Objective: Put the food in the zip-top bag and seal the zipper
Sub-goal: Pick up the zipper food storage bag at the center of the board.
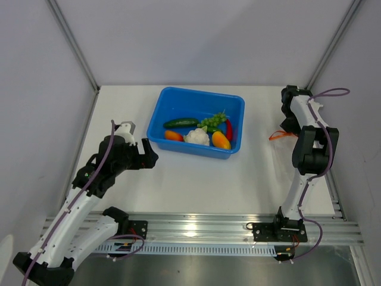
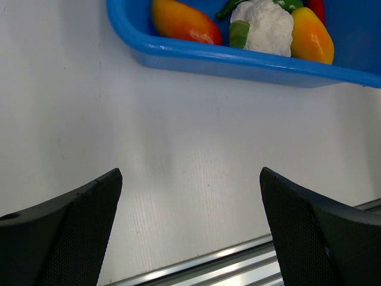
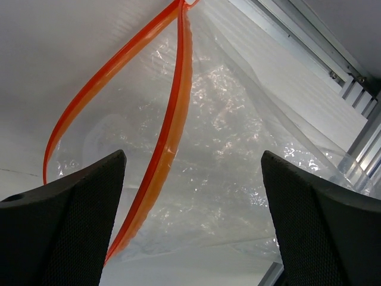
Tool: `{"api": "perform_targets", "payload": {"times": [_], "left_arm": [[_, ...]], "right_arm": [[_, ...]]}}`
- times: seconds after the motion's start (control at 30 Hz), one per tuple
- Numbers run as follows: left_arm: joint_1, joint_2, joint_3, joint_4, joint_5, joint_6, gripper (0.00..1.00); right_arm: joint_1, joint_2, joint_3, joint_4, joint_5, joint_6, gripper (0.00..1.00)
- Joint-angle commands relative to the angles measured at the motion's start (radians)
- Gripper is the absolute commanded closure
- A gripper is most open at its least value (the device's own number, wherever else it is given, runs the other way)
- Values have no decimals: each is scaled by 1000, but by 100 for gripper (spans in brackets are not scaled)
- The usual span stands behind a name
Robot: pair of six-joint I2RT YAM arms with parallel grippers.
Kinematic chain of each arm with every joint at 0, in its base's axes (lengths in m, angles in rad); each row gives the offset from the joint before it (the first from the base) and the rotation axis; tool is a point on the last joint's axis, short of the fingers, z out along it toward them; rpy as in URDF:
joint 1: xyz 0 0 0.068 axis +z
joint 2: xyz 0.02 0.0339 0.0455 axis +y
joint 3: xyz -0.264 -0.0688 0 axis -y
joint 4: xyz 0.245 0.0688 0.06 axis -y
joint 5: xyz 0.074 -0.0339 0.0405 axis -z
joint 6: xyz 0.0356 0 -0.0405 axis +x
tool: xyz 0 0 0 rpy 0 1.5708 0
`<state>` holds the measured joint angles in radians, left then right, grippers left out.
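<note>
Blue tub (image 2: 238, 62) rim sits ahead of spread left jaws; spread right jaws frame the bag (image 3: 250, 155), zipper (image 3: 178, 101) gaping.

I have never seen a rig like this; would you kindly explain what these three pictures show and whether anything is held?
Two robot arms are bolted at a white table's near edge. The overhead picture looks down on both; the other two come from a camera on each wrist, their dark fingers at the bottom corners. A blue tub holds a toy cucumber, grapes, chili, cauliflower and two orange fruits. The right gripper, open, faces a clear zip-top bag whose orange zipper gapes. The left gripper is open near the tub. Nothing is held.
</note>
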<state>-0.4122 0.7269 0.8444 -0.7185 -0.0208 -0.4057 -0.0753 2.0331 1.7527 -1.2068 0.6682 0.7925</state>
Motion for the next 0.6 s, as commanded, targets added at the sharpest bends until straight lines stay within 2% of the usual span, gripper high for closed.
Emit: {"api": "perform_targets", "payload": {"times": [0.0, 0.1, 0.13, 0.3, 0.47, 0.5, 0.57], "left_arm": [[-7, 20, 16, 44, 13, 62, 2], [-7, 28, 22, 51, 45, 74, 1], [-7, 29, 25, 51, 50, 76, 2], [-11, 42, 35, 51, 58, 84, 3], [-39, 55, 58, 53, 35, 62, 5], [-54, 62, 61, 53, 30, 58, 5], [-80, 81, 82, 51, 25, 45, 7]], "right_arm": [[-1, 15, 34, 0, -2, 4, 5], [-3, 25, 30, 7, -30, -10, 15], [-3, 24, 27, 10, -38, -12, 26], [-3, -8, -39, 50, -88, -35, 54], [0, -88, -113, 133, -171, -102, 96], [2, -99, -128, 150, -183, -116, 100], [20, -134, -139, 165, -203, -157, 100]]}}
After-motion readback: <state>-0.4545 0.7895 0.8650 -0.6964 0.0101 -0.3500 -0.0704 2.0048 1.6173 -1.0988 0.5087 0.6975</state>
